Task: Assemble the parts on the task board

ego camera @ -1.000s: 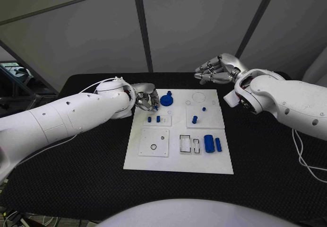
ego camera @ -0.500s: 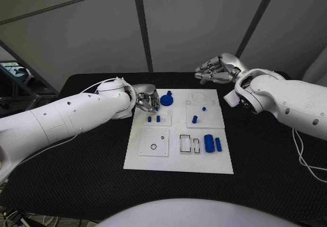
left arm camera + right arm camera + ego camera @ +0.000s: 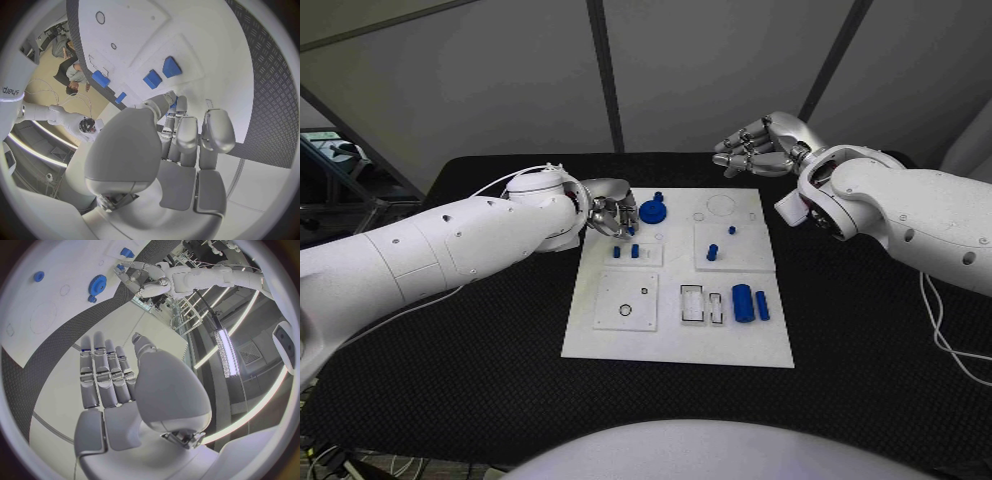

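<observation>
The left hand (image 3: 607, 212) hovers over the upper left corner of the task board (image 3: 678, 345), fingers curled down beside the blue gear (image 3: 652, 212). It may be pinching a small blue part, but the grip cannot be told. The right hand (image 3: 759, 148) waits beyond the board's far edge above the tabletop (image 3: 488, 380), fingers apart and empty, probably to leave working room. Other blue parts (image 3: 750, 303) lie on the board.

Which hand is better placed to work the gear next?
Left. The left hand is already at the board's far-left corner beside the gear; the right hand hovers beyond the board's far edge.
</observation>
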